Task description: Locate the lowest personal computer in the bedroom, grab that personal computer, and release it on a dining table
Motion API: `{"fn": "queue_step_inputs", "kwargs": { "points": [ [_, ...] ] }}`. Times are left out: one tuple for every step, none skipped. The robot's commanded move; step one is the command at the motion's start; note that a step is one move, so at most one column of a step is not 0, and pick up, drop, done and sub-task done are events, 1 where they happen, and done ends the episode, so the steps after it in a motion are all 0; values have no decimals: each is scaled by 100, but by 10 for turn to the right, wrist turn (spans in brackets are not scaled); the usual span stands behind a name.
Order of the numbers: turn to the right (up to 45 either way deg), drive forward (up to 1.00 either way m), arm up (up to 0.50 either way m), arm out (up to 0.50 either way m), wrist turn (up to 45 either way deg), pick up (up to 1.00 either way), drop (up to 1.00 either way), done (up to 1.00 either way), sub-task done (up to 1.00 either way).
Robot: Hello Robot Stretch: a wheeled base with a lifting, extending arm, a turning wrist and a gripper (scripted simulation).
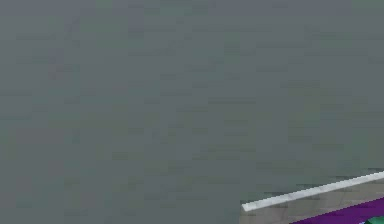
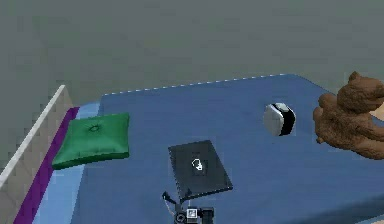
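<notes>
A dark, flat, closed laptop (image 2: 200, 166) lies on the blue bed cover (image 2: 240, 110) near the middle of the arm side view. At that view's bottom edge, just below the laptop's near corner, I see the gripper (image 2: 172, 199) with its thin fingers and its white marker squares. The laptop lies on the bed right at the gripper's far end, so I cannot tell whether it holds anything.
On the bed lie a green pillow (image 2: 94, 139) at the left, a small white and black object (image 2: 279, 118) and a brown teddy bear (image 2: 352, 112) at the right. A pale bed frame edge (image 2: 35, 140) and a purple strip run along the left. A grey wall (image 1: 150, 100) stands close ahead, with the pale bed edge (image 1: 310, 192) low on the right.
</notes>
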Motion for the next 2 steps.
{"fn": "queue_step_inputs", "kwargs": {
  "points": [
    [0, 0, 0, 0, 0, 100, 0, 0, 0],
    [0, 0, 10, 0, 0, 0, 0, 0, 0]
  ]
}}
